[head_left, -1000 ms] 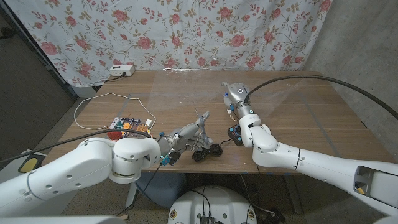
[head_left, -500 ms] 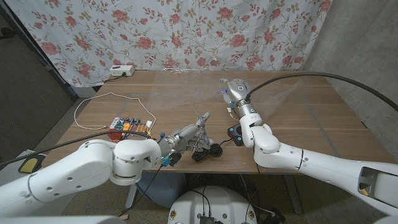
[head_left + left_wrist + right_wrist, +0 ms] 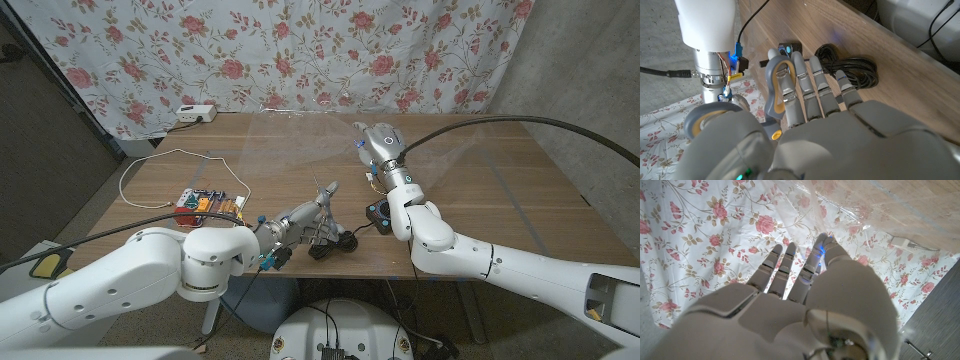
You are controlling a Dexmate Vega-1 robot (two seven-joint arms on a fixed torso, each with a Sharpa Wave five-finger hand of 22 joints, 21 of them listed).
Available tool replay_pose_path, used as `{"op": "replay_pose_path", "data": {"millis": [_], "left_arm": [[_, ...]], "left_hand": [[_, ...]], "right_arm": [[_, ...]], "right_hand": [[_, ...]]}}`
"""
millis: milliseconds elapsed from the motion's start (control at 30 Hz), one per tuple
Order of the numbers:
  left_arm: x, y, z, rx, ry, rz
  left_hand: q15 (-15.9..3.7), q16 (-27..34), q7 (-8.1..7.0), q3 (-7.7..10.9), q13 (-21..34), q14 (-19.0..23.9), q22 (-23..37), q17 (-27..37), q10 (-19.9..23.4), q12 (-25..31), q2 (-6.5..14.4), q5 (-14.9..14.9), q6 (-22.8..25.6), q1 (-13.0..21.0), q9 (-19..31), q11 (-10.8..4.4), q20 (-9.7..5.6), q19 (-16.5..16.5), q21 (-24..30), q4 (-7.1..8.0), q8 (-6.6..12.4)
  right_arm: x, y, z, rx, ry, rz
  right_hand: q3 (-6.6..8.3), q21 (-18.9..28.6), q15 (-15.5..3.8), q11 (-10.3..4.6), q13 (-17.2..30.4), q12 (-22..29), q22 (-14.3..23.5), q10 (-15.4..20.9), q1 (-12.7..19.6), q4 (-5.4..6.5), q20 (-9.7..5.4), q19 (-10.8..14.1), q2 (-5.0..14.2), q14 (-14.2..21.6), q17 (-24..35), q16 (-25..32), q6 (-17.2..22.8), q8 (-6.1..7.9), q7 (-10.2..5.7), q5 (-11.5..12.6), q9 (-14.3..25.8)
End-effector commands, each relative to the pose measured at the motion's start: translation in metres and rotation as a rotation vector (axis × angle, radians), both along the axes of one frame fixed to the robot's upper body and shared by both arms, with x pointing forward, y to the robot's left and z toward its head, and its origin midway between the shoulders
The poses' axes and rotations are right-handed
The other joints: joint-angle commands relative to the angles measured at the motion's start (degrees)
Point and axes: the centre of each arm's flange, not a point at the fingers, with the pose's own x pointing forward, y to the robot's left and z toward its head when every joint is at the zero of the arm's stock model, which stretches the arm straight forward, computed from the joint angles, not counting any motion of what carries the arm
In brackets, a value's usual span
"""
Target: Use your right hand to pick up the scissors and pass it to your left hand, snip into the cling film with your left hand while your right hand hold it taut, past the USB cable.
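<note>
Scissors (image 3: 776, 82) are sitting gripped in the left hand (image 3: 300, 222) beside the cable (image 3: 335, 243); the right hand (image 3: 378, 150) is holding film (image 3: 850, 210), fingers extended.

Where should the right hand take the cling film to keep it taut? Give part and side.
Probably the crinkled edge of the cling film ahead of the right hand, approached from the robot's right. The sheet is thin, so a gathered edge gives purchase, and that side keeps clear of the left hand holding the scissors.
</note>
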Motion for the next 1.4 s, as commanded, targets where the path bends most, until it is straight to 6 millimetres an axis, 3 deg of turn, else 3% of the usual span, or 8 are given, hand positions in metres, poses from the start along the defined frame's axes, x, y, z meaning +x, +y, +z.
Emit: {"op": "replay_pose_path", "data": {"millis": [33,633,900,1400], "left_arm": [[-0.001,-0.001,-0.001,0.002,0.001,-0.005],[0.006,-0.003,0.010,0.031,-0.022,-0.031],[0.010,-0.003,0.012,0.024,-0.015,-0.055],[0.007,-0.003,0.018,0.018,-0.047,-0.089]], "left_hand": [[-0.16,0.34,1.16,-0.55,0.17,0.47,0.12,0.00,0.88,0.32,0.47,0.18,-0.76,0.18,0.11,-0.54,0.14,0.56,-0.38,0.14,-0.12],[-0.20,0.43,1.04,-0.84,0.12,0.62,0.12,-0.02,0.81,0.41,0.52,0.17,-0.77,0.40,0.37,-0.46,0.13,0.59,-0.38,0.14,-0.41],[-0.20,0.45,1.07,-0.95,0.20,0.62,0.12,-0.01,0.66,0.46,0.52,0.16,-0.73,0.50,0.37,-0.61,0.14,0.61,-0.38,0.13,-0.57],[-0.15,0.40,1.02,-1.05,0.17,0.38,0.12,0.01,0.53,0.51,0.72,0.14,-0.70,0.82,0.52,-0.45,0.14,0.43,-0.45,0.10,-0.86]], "right_arm": [[-0.007,-0.002,0.000,0.010,-0.020,0.007],[-0.011,-0.005,-0.003,0.023,-0.037,0.007],[-0.015,-0.011,-0.005,0.046,-0.045,0.009],[-0.018,-0.012,-0.009,0.049,-0.053,0.017]], "right_hand": [[0.06,-0.14,-9.94,-0.07,0.11,0.38,0.22,0.01,0.68,0.12,0.33,0.36,0.15,0.01,0.11,0.20,0.46,-0.11,0.04,0.29,0.08],[-0.09,-0.19,-9.95,-0.04,0.33,0.52,0.22,-0.01,0.83,0.18,0.24,0.32,0.20,-0.26,0.22,0.16,0.44,-0.35,0.07,0.30,0.11],[-0.23,-0.21,-9.93,-0.02,0.40,0.51,0.22,-0.15,0.87,0.29,0.18,0.31,0.28,-0.38,0.29,0.16,0.94,-0.32,-0.93,0.30,0.13],[-0.40,-0.17,-9.95,-0.01,0.49,0.49,0.22,-0.38,0.97,0.37,0.13,0.51,0.38,-0.48,0.39,0.20,1.32,-0.42,-1.25,0.32,0.15]]}}
